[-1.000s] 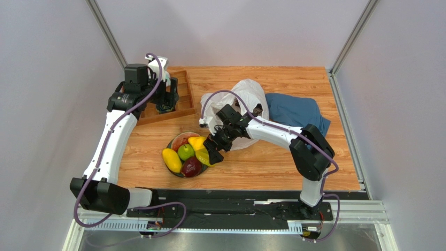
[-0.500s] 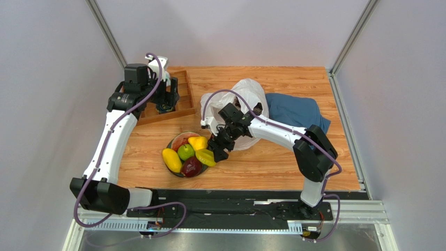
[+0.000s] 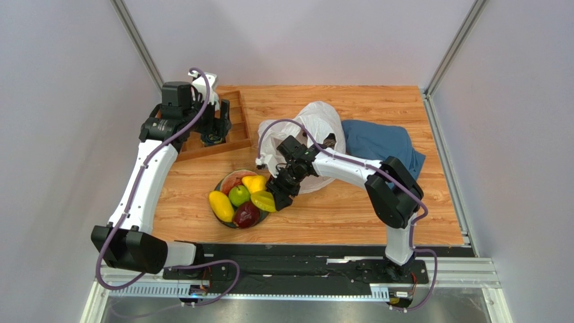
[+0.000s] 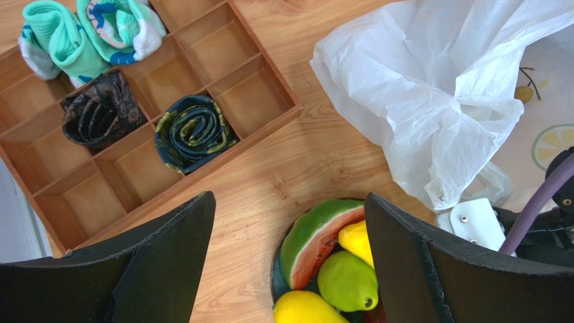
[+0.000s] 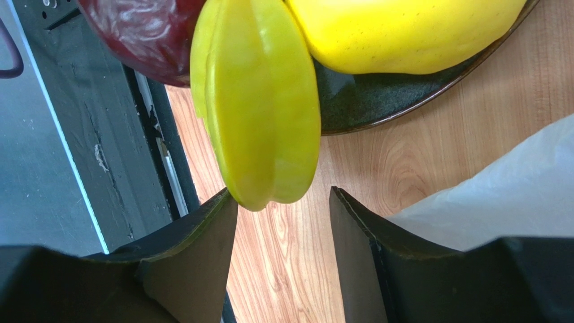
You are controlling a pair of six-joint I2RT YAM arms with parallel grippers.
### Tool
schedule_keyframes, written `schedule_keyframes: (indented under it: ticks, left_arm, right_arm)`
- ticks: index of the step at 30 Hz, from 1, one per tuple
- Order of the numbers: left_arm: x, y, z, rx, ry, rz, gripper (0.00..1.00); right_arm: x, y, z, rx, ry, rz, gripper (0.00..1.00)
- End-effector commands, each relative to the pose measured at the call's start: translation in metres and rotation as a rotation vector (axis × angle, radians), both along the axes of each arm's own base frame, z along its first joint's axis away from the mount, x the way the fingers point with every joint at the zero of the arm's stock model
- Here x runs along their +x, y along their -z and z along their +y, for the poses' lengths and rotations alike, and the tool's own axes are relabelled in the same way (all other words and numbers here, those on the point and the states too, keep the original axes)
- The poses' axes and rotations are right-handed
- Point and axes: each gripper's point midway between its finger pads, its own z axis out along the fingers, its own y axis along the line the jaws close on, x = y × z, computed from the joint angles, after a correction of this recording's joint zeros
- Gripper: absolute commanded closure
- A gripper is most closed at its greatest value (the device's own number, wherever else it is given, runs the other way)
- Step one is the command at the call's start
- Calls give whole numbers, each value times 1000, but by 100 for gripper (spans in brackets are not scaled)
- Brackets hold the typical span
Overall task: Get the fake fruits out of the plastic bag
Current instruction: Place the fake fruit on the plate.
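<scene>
A dark bowl [image 3: 223, 182] holds the fake fruits: a watermelon slice [image 3: 231, 180], a yellow mango [image 3: 220, 205], a green apple [image 3: 238, 196], a yellow pear-like piece [image 3: 254, 183], a dark red fruit [image 3: 246, 214] and a ridged yellow-green fruit [image 3: 264, 200] on the right rim. My right gripper [image 3: 280, 197] is open just right of the bowl. In the right wrist view the ridged fruit [image 5: 263, 101] ends at my gripper's [image 5: 283, 198] fingertips, ungripped. The white plastic bag [image 3: 310, 128] lies crumpled behind it. My left gripper [image 3: 212, 138] is open and empty, high over the tray.
A wooden divided tray [image 3: 237, 145] with rolled socks [image 4: 192, 131] sits at the back left. A dark blue cloth [image 3: 380, 145] lies right of the bag. In the left wrist view the bag [image 4: 431, 87] is at right and the watermelon slice [image 4: 316, 235] below.
My right gripper has come down a little at the bowl's rim. The ridged yellow-green fruit stays on the bowl's rim. The left arm has not moved.
</scene>
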Motion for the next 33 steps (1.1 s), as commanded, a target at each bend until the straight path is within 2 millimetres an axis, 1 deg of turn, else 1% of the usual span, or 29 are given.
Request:
schedule_keyframes:
  ticks: [1, 9, 10, 13, 15, 21, 26, 29, 30, 31, 32, 33]
  left_arm:
    - [10, -23, -1, -22, 0, -66, 10]
    - [10, -22, -1, -22, 2, -63, 10]
    - [10, -22, -1, -21, 2, -64, 10]
    - [9, -20, -1, -21, 4, -60, 10]
    - [8, -20, -1, -22, 2, -59, 10]
    - [9, -22, -2, -23, 6, -63, 10]
    - [8, -22, -2, -25, 5, -64, 10]
    - [8, -21, -2, -25, 5, -63, 10]
    - [7, -22, -2, -26, 5, -64, 10]
    - [8, -22, -2, -25, 5, -66, 10]
    - [7, -22, -3, -27, 9, -64, 10]
    - [7, -22, -3, -28, 11, -64, 10]
  right_arm:
    - [9, -8, 21, 60, 4, -26, 45]
    - [13, -2, 27, 52, 20, -19, 48]
    - [13, -2, 27, 52, 21, -18, 49]
    - [10, -6, 30, 70, 11, -8, 57]
    - [9, -6, 32, 68, 4, 2, 59]
    - [9, -8, 36, 68, 2, -5, 59]
    - [10, -3, 33, 42, 11, -10, 57]
    - [9, 0, 25, 9, 12, -23, 50]
    - [10, 0, 22, 0, 12, -35, 41]
    - [9, -4, 17, -3, 13, -53, 18]
    - [12, -5, 13, -13, 13, -89, 0]
    - [12, -7, 9, -15, 12, -104, 0]
